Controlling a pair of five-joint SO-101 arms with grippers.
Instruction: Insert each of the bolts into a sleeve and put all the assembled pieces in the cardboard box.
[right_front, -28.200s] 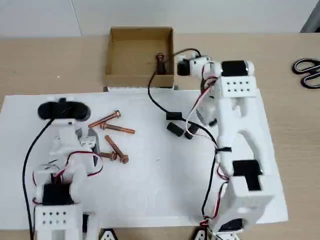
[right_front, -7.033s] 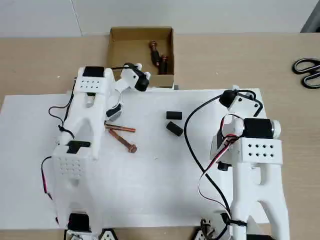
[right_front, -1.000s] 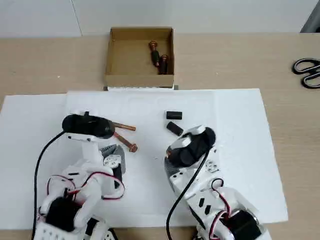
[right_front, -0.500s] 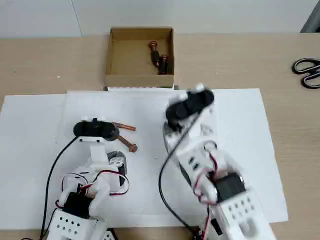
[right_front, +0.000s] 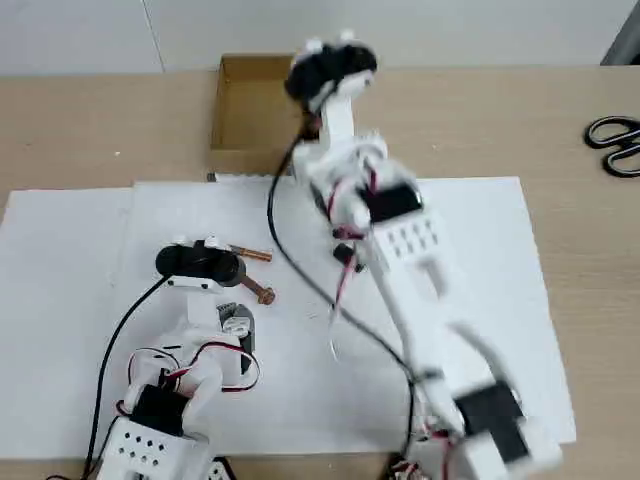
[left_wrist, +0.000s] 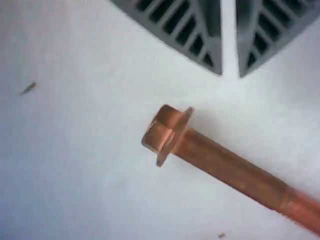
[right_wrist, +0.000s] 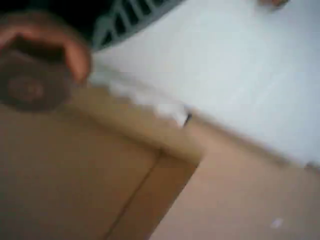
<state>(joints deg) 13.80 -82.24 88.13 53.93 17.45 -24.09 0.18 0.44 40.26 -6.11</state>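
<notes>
Two copper bolts lie on the white paper: one (right_front: 258, 255) half under my left arm's camera, the other (right_front: 256, 290) just beyond my left gripper (right_front: 238, 315). In the left wrist view that bolt (left_wrist: 220, 167) lies head first near the gripper (left_wrist: 229, 70), whose grey fingers (left_wrist: 200, 35) stand almost together with nothing between them. My right arm stretches across the paper, its gripper (right_front: 318, 118) over the cardboard box (right_front: 245, 100) and hiding what lies inside. The right wrist view shows the box (right_wrist: 60, 170) and a blurred dark round piece with copper (right_wrist: 35, 80). One black sleeve (right_front: 345, 253) peeks out beside the right arm.
The white paper sheet (right_front: 480, 240) covers most of the wooden table. Scissors (right_front: 612, 140) lie at the far right edge. The right arm's black cable (right_front: 290, 260) loops over the middle of the paper.
My right arm has swung from over the middle of the paper out to the cardboard box. The left arm has edged slightly toward the bolts.
</notes>
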